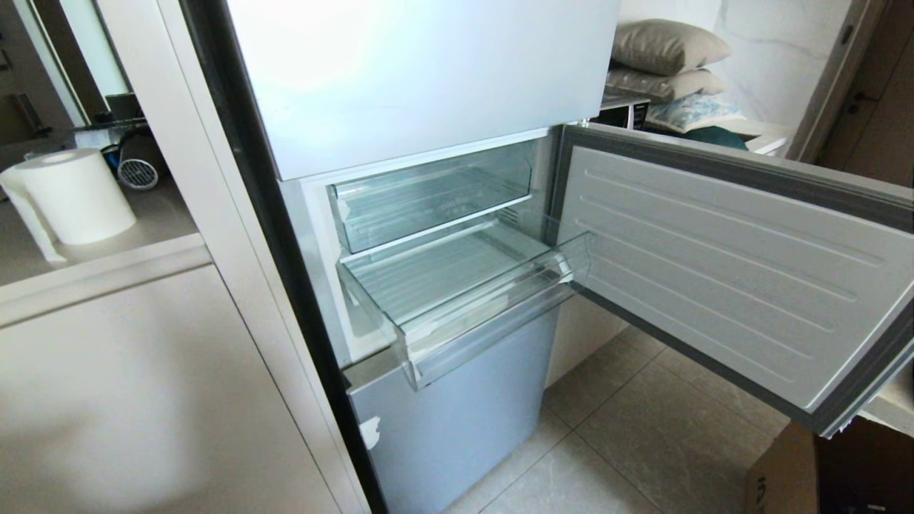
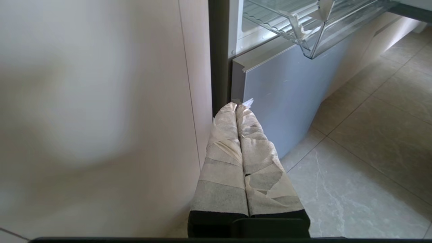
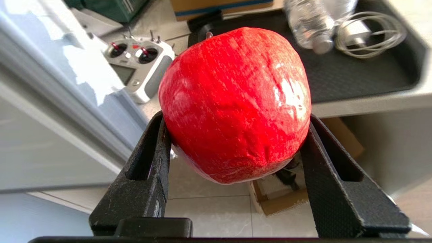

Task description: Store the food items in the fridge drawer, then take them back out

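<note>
Right pincer (image 3: 236, 135): clamped on red apple-like fruit (image 3: 236, 104), one finger pressing each flank; held off to the side of the fridge, over floor tiles near a black tray (image 3: 357, 77).
Left pincer (image 2: 240, 106): taped fingers pressed together, empty, low beside the fridge's lower door.
Fridge drawer (image 1: 464, 300): pulled out, nothing in it; upper drawer (image 1: 428, 193) also bare.
Progress: judged early, storing stage; first fruit in grip, not yet at the drawer. Other food items not seen.
Fruit orientation: near-round, no clear long axis; stem end cannot be told.
</note>
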Available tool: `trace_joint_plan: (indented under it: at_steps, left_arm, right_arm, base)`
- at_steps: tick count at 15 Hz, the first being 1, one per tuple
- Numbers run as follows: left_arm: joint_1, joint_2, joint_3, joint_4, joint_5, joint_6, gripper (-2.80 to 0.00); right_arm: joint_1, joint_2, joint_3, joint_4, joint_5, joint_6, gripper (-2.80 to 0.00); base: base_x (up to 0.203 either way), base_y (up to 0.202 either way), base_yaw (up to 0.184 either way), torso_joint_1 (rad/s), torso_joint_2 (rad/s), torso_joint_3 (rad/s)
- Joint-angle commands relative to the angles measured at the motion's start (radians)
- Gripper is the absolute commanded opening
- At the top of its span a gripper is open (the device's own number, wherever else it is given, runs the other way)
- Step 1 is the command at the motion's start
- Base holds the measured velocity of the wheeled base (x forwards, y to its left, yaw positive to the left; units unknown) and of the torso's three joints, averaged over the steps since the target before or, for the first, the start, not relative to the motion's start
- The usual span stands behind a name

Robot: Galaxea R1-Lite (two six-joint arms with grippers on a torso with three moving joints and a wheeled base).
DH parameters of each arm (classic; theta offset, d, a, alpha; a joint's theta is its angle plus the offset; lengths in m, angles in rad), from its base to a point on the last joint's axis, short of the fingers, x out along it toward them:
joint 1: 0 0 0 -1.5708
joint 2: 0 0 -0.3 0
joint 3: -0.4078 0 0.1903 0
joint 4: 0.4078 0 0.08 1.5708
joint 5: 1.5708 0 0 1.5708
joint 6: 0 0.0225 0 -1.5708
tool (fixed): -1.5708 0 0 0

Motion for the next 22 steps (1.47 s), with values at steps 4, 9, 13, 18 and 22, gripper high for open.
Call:
trace_joint_plan:
  at_steps: [4,9,13,18,22]
  left_arm:
    - [0.001,0.0,0.0,0.001,0.0,0.001,-2.8]
    - [0.001,0.0,0.0,0.001,0.0,0.001,-2.8]
    - [0.001,0.0,0.0,0.001,0.0,0.001,-2.8]
    - [0.001,0.0,0.0,0.001,0.0,0.001,-2.8]
    - [0.001,0.0,0.0,0.001,0.0,0.0,-2.8]
  right_arm:
    - [-0.003,0.429,-0.02,-0.229,-0.018,0.011,-2.8]
    - [-0.02,0.715,-0.253,-0.25,-0.019,0.028,-2.8]
    - [0.012,0.86,-0.409,-0.255,0.089,0.034,-2.8]
    - [0.09,0.989,-0.539,-0.249,0.142,0.046,-2.8]
    - [0.107,1.07,-0.62,-0.249,0.145,0.036,-2.8]
  base:
    - [0.0,0.0,0.0,0.0,0.0,0.0]
    - [0.0,0.0,0.0,0.0,0.0,0.0]
    - [0.0,0.0,0.0,0.0,0.0,0.0]
    - [0.0,0.0,0.0,0.0,0.0,0.0]
    - [0.0,0.0,0.0,0.0,0.0,0.0]
